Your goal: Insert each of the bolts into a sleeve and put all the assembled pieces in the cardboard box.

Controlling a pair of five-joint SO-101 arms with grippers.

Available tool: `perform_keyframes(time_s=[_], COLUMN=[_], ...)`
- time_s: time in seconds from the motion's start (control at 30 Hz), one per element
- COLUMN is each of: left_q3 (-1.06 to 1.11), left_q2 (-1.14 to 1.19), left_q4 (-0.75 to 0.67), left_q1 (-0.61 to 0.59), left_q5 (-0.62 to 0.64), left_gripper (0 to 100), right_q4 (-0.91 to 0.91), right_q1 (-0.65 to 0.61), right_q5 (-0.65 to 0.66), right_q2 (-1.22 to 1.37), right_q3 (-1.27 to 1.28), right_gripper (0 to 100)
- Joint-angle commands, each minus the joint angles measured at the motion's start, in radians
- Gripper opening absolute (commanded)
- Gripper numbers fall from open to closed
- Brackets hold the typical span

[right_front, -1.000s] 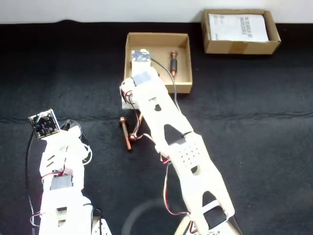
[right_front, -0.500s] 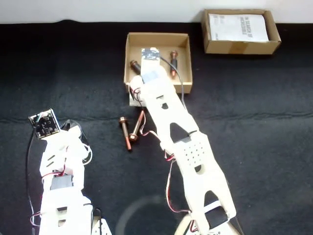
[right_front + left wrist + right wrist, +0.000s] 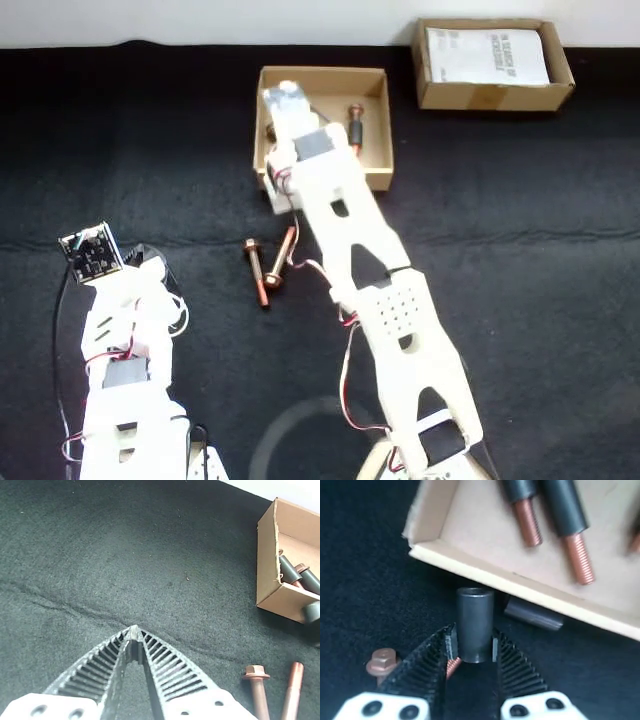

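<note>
Right claw (image 3: pixel 474 647) pinching dark cylindrical sleeve (image 3: pixel 475 622) beside brown cardboard box's (image 3: pixel 432 515) edge, left claw (image 3: pixel 134 630) pressed together over black tabletop (image 3: pixel 100 555)

A table (image 3: pixel 540 300) covered in black felt, creased across its middle, meets a plain white wall (image 3: pixel 200 20) along its far edge.

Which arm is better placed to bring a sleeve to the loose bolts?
Right. The right gripper grips the upright sleeve beside the cardboard box, with the loose bolts close by. The left gripper is shut, empty, farther off.
</note>
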Motion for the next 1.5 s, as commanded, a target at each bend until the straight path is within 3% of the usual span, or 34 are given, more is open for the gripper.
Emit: perform_keyframes(time_s=[0.0,0.27,0.57,1.2,1.47], left_q3=[0.015,0.015,0.015,0.015,0.015], left_q2=[-0.005,-0.002,-0.001,-0.001,-0.002], left_q4=[0.005,0.005,0.005,0.040,0.175], left_q1=[-0.007,-0.004,-0.002,0.042,0.094], left_q5=[-0.003,-0.003,-0.003,-0.003,-0.003], left_gripper=[1,1,1,1,1], right_q4=[0.074,0.222,0.236,0.237,0.237], right_q1=[0.045,0.124,0.232,0.242,0.427], right_q5=[0.075,0.242,0.239,0.239,0.239], right_q2=[-0.114,-0.124,-0.343,-0.868,-1.032], right_q3=[-0.196,-0.625,-0.605,-0.602,-0.602], right_gripper=[0.8,0.8,0.8,0.7,0.7])
